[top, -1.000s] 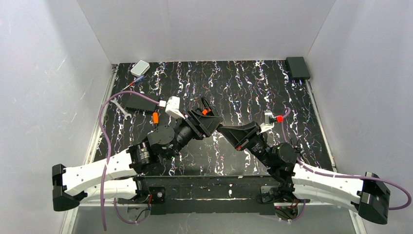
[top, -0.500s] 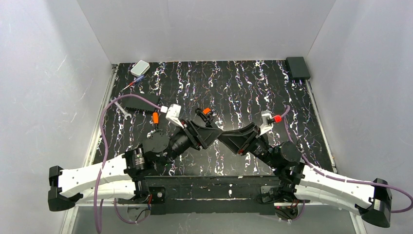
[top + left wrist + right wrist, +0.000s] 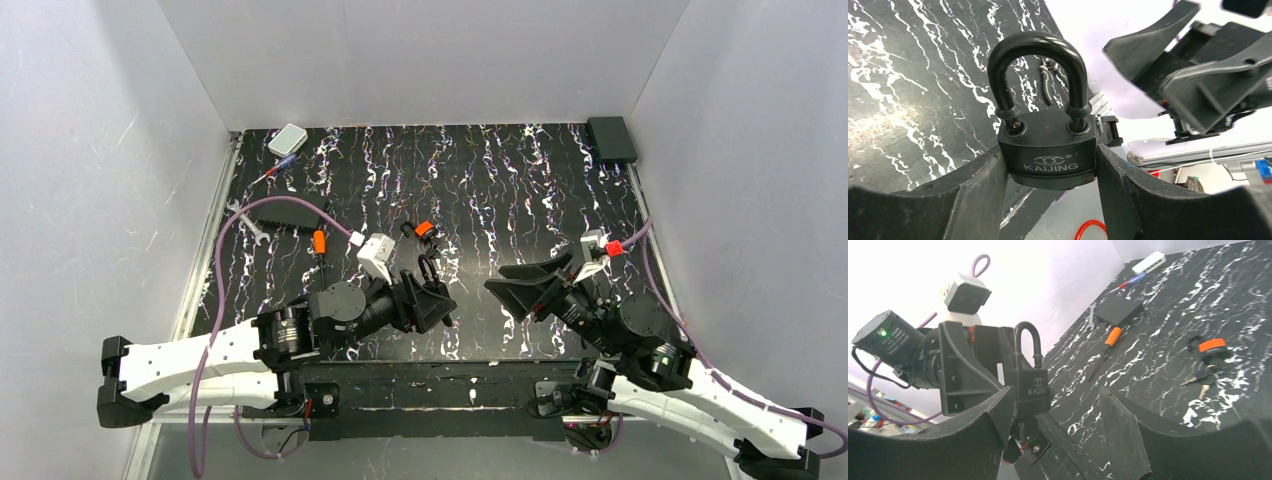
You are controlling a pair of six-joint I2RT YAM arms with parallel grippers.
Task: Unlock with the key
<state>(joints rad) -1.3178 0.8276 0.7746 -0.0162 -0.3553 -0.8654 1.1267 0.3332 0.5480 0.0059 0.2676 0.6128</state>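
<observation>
Left hand [image 3: 1050, 165] clamps the padlock [image 3: 1048, 150] by its body above the desk's [image 3: 500, 180] near edge, the key [image 3: 1024, 430] sticking out underneath. Right hand [image 3: 1057, 395] gapes wide, empty, nearby.

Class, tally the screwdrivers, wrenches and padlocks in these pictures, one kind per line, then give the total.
Screwdrivers: 2 (orange screwdriver, small screwdriver)
Wrench: 1
Padlock: 1
Total: 4
</observation>
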